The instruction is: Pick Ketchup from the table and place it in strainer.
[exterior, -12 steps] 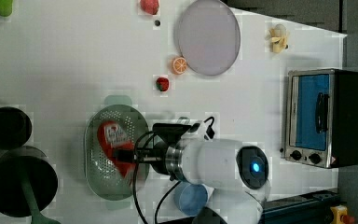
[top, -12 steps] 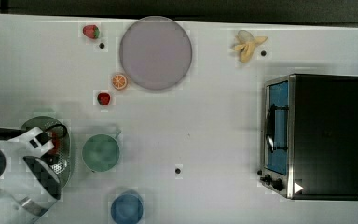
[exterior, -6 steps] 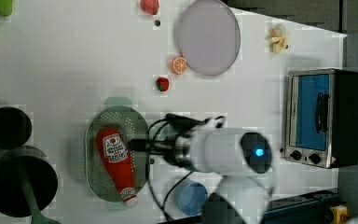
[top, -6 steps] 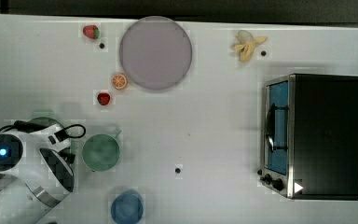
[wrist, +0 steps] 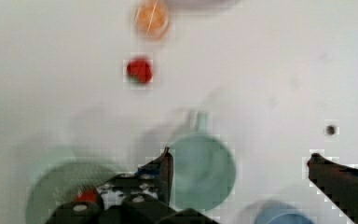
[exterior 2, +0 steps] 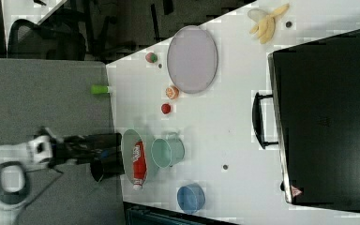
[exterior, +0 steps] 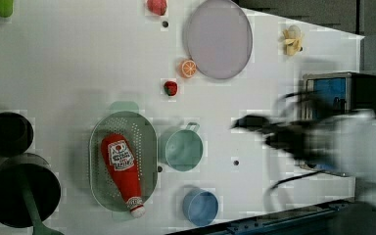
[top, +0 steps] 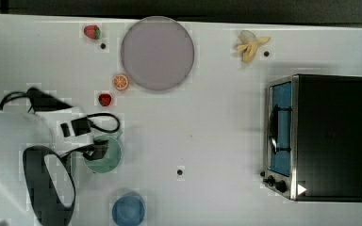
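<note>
Ketchup (exterior: pixel 123 169) lies flat inside strainer (exterior: pixel 147 147), white cap over the rim end farthest from the small strawberry (exterior: pixel 171 88), label facing up. Green cup (exterior: pixel 183 148) stands just beside strainer, blue cup (exterior: pixel 200 207) near the cap end. Gripper (wrist: pixel 240 161) is raised above green cup, fingers (wrist: pixel 166 170) spread wide, nothing held, apart from strainer

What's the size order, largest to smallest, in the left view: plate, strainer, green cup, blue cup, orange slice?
1. strainer, then plate
2. green cup
3. blue cup, only slightly smaller
4. orange slice
</note>
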Controlling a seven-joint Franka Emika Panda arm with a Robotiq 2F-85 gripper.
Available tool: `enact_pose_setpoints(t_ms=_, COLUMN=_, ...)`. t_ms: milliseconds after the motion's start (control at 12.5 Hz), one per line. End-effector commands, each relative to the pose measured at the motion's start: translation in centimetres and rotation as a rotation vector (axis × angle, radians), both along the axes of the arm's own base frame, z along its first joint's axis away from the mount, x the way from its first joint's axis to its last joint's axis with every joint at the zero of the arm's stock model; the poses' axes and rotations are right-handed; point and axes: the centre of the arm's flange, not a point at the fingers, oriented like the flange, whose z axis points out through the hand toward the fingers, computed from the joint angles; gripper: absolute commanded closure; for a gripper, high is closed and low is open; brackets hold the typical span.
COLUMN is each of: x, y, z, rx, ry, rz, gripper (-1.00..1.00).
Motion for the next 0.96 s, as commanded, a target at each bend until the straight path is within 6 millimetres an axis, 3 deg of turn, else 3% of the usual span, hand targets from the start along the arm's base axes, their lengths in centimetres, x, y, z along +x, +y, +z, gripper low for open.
enact_pose_setpoints(t_ms=80, x=2.7, y=-9.5, z=5.6, rx=-0.002, ry=-0.011, rz=-0.156, gripper=-1.00)
enact_pose_setpoints(t_ms=240, x=3.1, y=-15.8, z=9.2, rx=0.014, ry=-0.055, rz=-0.277, gripper=-1.00)
enact_pose_setpoints(t_ms=320, x=3.1, y=-18.6, z=10.0, rx=0.024, ry=-0.071, rz=-0.329, gripper=-1.00)
enact_pose_setpoints(t_ms=480, x=2.8, y=-23.7, z=10.9, rx=0.040, ry=-0.075, rz=-0.424, gripper=-1.00)
enact_pose_setpoints(t_ms=640, x=2.3, y=-27.6, z=11.0, rx=0.054, ry=-0.062, rz=-0.489, gripper=-1.00)
enact_pose_setpoints(t_ms=800, x=2.2, y=-28.7, z=10.5, rx=0.054, ry=-0.035, rz=-0.478, gripper=-1.00)
enact_pose_setpoints(t_ms=960, x=2.4, y=-27.6, z=10.2, rx=0.049, ry=-0.026, rz=-0.456, gripper=-1.00)
